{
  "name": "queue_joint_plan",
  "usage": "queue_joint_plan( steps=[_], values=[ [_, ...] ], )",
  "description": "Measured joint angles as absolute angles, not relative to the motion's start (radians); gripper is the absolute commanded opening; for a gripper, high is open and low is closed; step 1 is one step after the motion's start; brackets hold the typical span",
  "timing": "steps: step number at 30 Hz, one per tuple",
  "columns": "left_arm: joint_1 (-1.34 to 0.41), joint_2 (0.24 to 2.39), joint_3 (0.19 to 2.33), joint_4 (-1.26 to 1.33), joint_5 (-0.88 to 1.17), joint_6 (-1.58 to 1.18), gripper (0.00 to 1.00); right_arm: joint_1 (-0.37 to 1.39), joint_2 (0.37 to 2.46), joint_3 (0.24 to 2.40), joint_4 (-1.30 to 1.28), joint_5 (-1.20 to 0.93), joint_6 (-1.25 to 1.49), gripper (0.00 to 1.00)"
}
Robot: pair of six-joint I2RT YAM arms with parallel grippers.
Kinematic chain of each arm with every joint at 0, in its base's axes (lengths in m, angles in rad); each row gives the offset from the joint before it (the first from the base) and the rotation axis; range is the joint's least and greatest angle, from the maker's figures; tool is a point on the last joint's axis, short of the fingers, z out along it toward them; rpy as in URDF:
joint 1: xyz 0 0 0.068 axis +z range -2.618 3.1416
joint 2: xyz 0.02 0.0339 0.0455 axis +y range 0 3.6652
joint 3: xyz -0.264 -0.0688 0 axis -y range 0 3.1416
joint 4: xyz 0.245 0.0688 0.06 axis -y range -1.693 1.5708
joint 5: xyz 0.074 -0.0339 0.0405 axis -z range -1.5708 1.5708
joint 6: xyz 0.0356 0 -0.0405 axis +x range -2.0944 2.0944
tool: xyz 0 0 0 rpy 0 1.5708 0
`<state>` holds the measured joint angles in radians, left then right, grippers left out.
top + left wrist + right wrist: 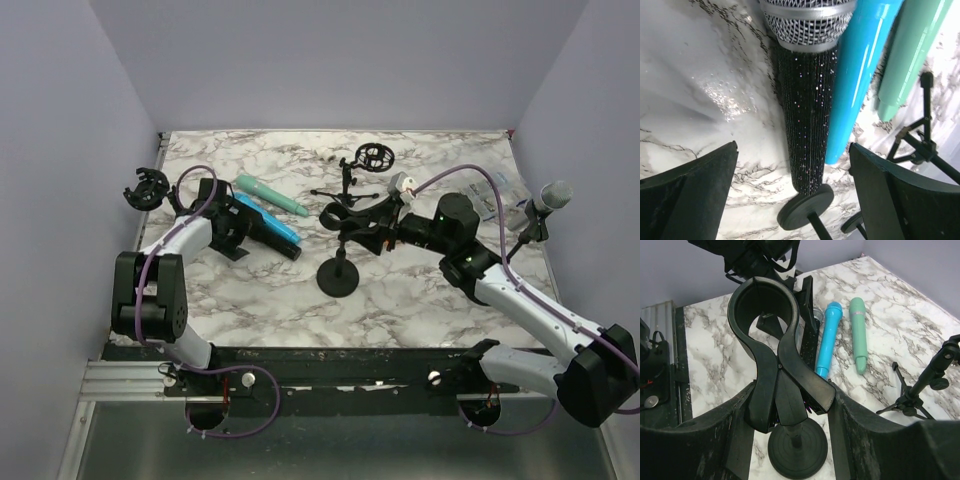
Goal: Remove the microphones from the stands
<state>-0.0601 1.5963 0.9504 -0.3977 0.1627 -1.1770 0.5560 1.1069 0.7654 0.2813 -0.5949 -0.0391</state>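
Observation:
A black glitter microphone (805, 110) with a silver mesh head lies flat on the marble table, also in the top view (272, 238). My left gripper (792, 165) is open, with a finger on either side of its handle and apart from it; it is at the left in the top view (238, 228). The black stand has a round base (340, 278) and an empty ring clip (767, 370). My right gripper (792, 400) is shut on the clip's handles, above the base (797, 445).
A blue microphone (268, 216) and a teal one (270, 195) lie beside the black one. A tripod stand with a shock mount (372, 157) is at the back. A silver microphone (548, 197) stands at the right edge, another shock mount (148, 188) at the left.

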Motion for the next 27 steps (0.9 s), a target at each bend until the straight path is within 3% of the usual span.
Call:
queue_joint_plan(
  steps=[4, 13, 14, 17, 27],
  values=[
    [-0.060, 1.538, 0.940, -0.397, 0.180, -1.171, 0.94, 0.556, 1.117, 0.782, 0.261, -0.583, -0.026, 0.46],
    [-0.091, 1.313, 0.928, -0.398, 0.259, -1.111, 0.94, 0.556, 1.131, 0.836, 0.158, -0.531, 0.009, 0.75],
    [-0.103, 1.272, 0.930, -0.398, 0.273, -1.095, 0.94, 0.556, 1.130, 0.841, 0.141, -0.524, 0.018, 0.84],
    [-0.126, 1.197, 0.958, -0.398, 0.312, -1.042, 0.94, 0.555, 1.127, 0.861, 0.086, -0.505, 0.046, 0.97],
    [-0.187, 1.111, 1.193, -0.329, 0.440, -0.787, 0.98, 0.554, 1.074, 0.900, -0.094, -0.479, 0.187, 1.00]
  ],
)
